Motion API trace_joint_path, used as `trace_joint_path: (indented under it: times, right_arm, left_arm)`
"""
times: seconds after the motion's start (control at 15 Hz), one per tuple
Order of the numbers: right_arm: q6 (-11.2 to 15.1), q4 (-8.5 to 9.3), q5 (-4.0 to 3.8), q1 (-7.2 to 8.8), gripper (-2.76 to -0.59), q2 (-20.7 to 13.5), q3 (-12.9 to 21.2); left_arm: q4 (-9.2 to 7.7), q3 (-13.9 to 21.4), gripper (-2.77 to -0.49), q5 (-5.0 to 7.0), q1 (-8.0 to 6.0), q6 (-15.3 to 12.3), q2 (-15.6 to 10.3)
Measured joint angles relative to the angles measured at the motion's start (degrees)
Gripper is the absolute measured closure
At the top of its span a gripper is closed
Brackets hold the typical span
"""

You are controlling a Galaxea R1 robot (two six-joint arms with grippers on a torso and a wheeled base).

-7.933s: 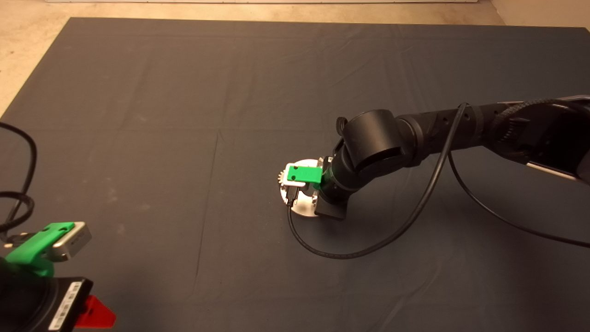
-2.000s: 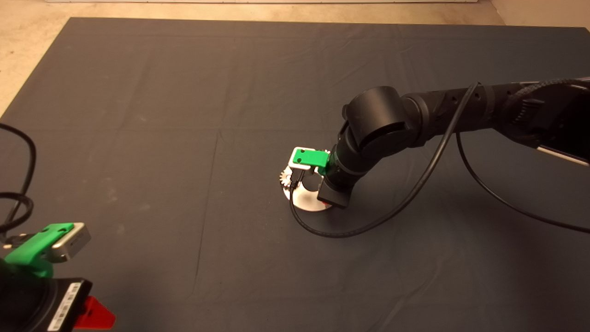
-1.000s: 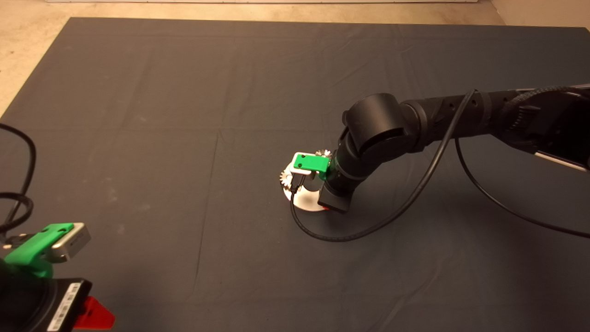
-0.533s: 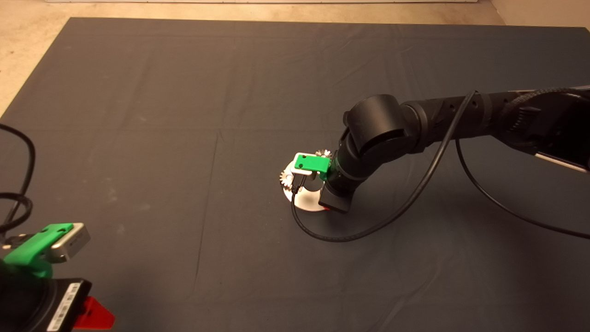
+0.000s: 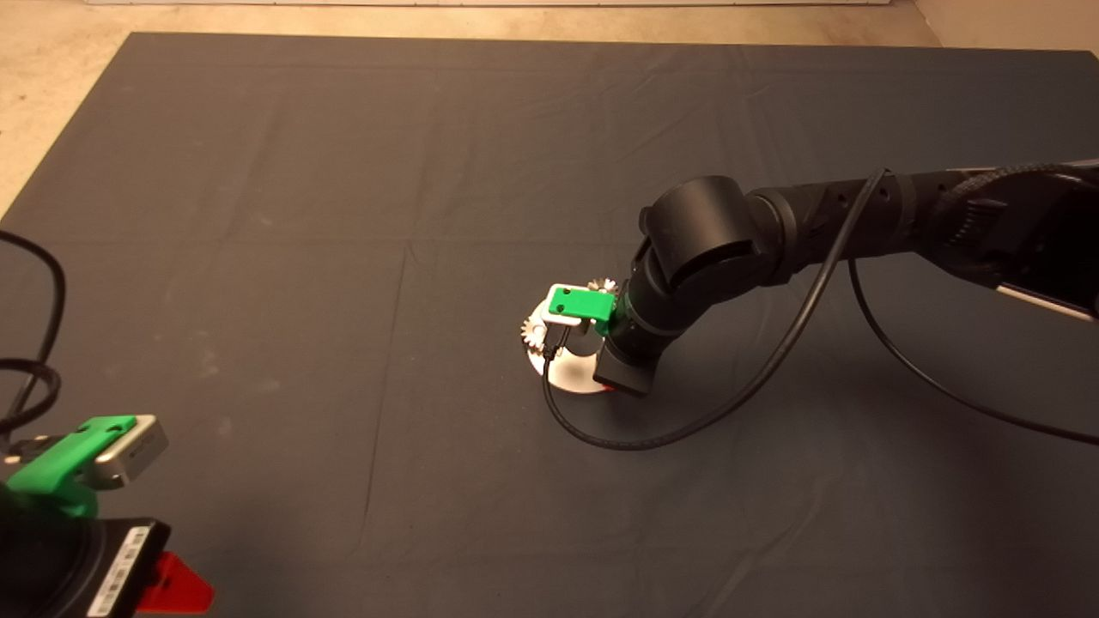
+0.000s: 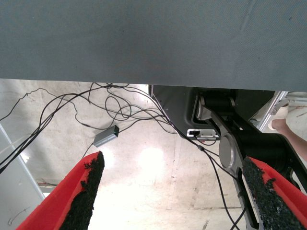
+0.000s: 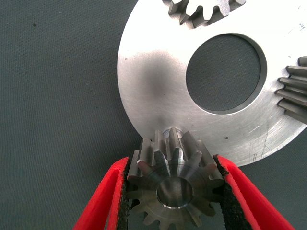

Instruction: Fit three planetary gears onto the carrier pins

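My right gripper (image 7: 172,163) is shut on a planetary gear (image 7: 172,189), its pads pressing the teeth on both sides. The gear hangs at the near rim of the shiny round plate (image 7: 153,91), right by a silver carrier pin (image 7: 172,131) whose top peeks out behind it. Two more gears sit on the plate, one (image 7: 201,10) at the far rim and one (image 7: 293,96) at the side. In the head view the right wrist covers most of the plate (image 5: 568,378); two gears (image 5: 533,332) (image 5: 604,285) show at its edge. My left gripper (image 6: 173,160) is parked open at the mat's lower left corner (image 5: 172,585).
A black cable (image 5: 687,425) loops on the mat just in front of the plate and runs back to the right arm. The left wrist view shows the floor beyond the mat's edge, with loose cables (image 6: 115,103) and a person's leg (image 6: 288,134).
Since two seconds ago the right wrist has shifted a little over the plate's near right side. Over the last half second it has held still. The left arm has not moved.
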Motion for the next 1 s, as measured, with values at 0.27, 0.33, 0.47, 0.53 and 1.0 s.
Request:
trace_joint_path:
  times: [0.27, 0.33, 0.47, 0.53, 1.0]
  right_arm:
    - [0.0, -1.23, 0.02, -0.05, -1.07, -0.2, 0.0]
    - [0.0, -1.67, 0.05, -0.16, -1.07, -0.3, 0.0]
    - [0.0, -2.41, 0.0, -0.52, -1.07, -0.3, 0.0]
    - [0.0, -2.62, 0.0, -0.66, -1.07, -0.3, 0.0]
    - [0.2, -3.39, 0.13, -0.93, -1.08, -0.5, 0.1]
  left_arm:
    - [0.0, 0.0, -2.04, 0.0, 0.0, 0.0, 0.0]
    - [0.0, 0.0, -2.04, 0.0, 0.0, 0.0, 0.0]
    - [-0.01, 0.0, -2.04, 0.0, 0.0, 0.0, 0.0]
    - [0.0, 0.0, -2.04, 0.0, 0.0, 0.0, 0.0]
    - [-0.01, 0.0, -2.04, 0.0, 0.0, 0.0, 0.0]
